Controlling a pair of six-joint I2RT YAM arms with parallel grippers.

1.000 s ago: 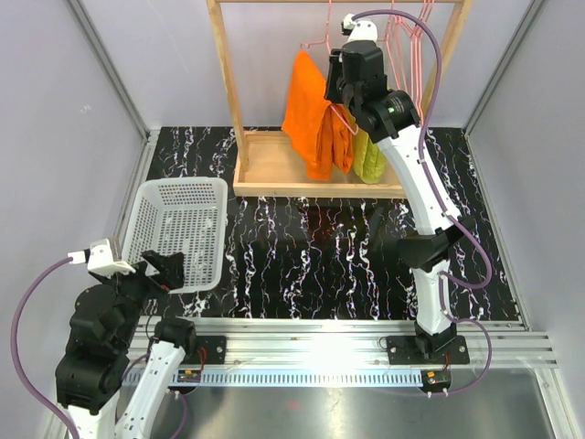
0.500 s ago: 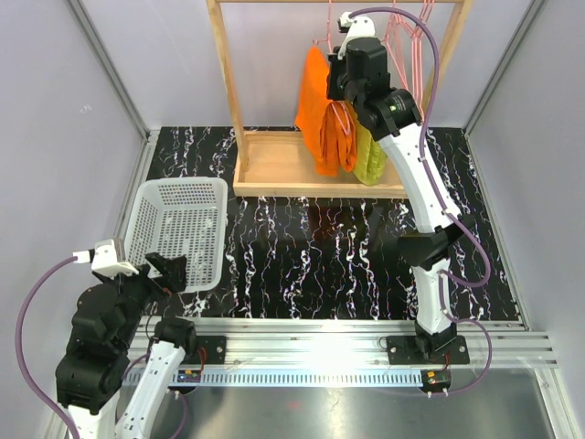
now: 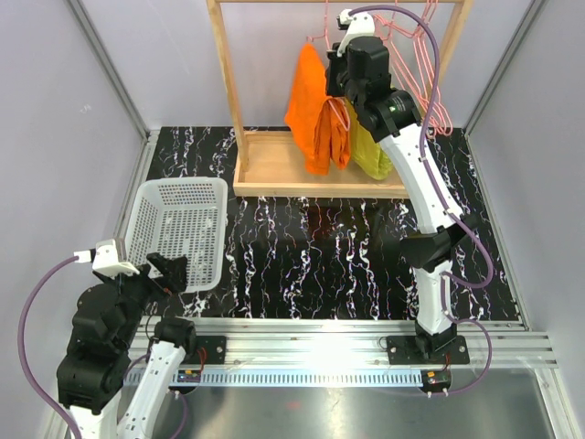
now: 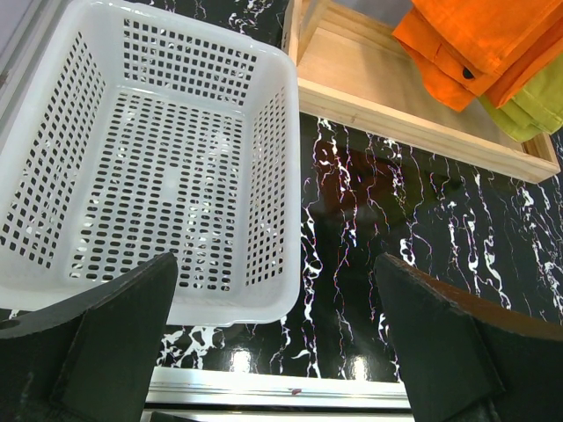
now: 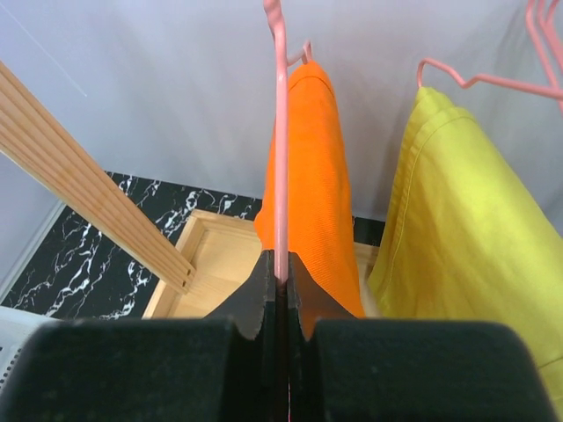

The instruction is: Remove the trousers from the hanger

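Since prev frame right pincer [image 5: 281, 265] shut on hanger [image 5: 281, 132]; trousers [image 5: 313, 176] swung left.

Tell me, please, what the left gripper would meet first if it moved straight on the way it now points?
Probably the white basket, at its near right wall. The left gripper stands open just short of it, though depth is unclear.

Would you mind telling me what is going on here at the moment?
The right gripper is shut on a thin pink wire hanger beside the bright orange fabric trousers, which hang on the wooden rack, not yet removed. The left gripper hovers open by the white plastic basket.
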